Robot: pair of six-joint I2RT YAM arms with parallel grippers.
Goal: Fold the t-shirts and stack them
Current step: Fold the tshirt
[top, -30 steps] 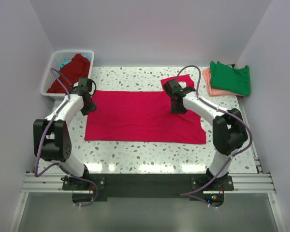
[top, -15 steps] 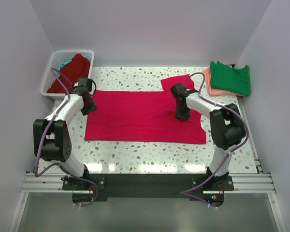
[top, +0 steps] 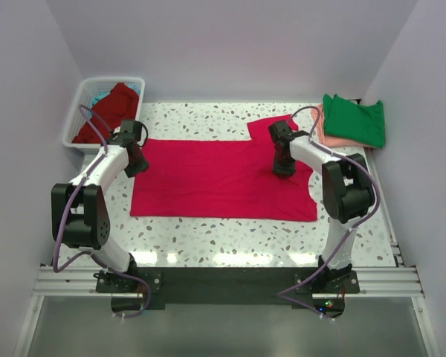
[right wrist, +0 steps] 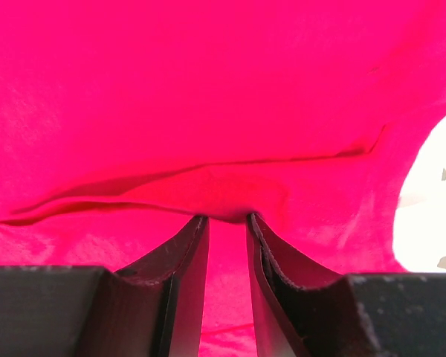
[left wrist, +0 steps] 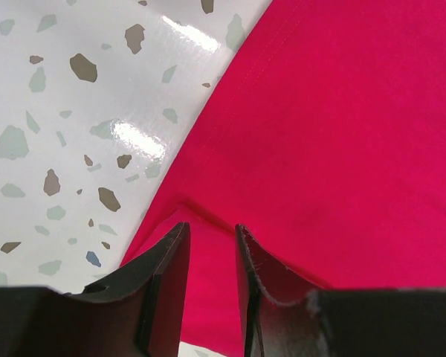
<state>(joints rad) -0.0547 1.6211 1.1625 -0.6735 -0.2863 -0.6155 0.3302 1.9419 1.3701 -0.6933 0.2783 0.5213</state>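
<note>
A crimson-pink shirt (top: 208,182) lies spread flat on the speckled table (top: 208,234), its long sides running left to right. One sleeve sticks out at its far right corner.

The left gripper (top: 136,162) sits at the shirt's far left corner. Its wrist view shows the two fingers (left wrist: 167,275) close together with the cloth's edge below them. A small crease runs up to the tips, but it is part open above the shirt, holding nothing. Bare table shows just left of that edge.

The right gripper (top: 284,168) is down on the right part of the shirt, just below the sleeve and inside the right edge. In its wrist view the fingers (right wrist: 186,260) stand narrowly apart with pink cloth filling the gap. A ridge of fabric lies across their tips, but it is part open on the shirt, not grasping it.

Beyond the shirt's far left corner stands a white basket (top: 76,119). It holds a dark red shirt (top: 111,108), with a bit of teal cloth (top: 98,98) showing beside it.

Beyond the shirt's far right corner, well apart from it, a green shirt (top: 354,119) lies folded on top of a salmon-pink shirt (top: 323,130).
</note>
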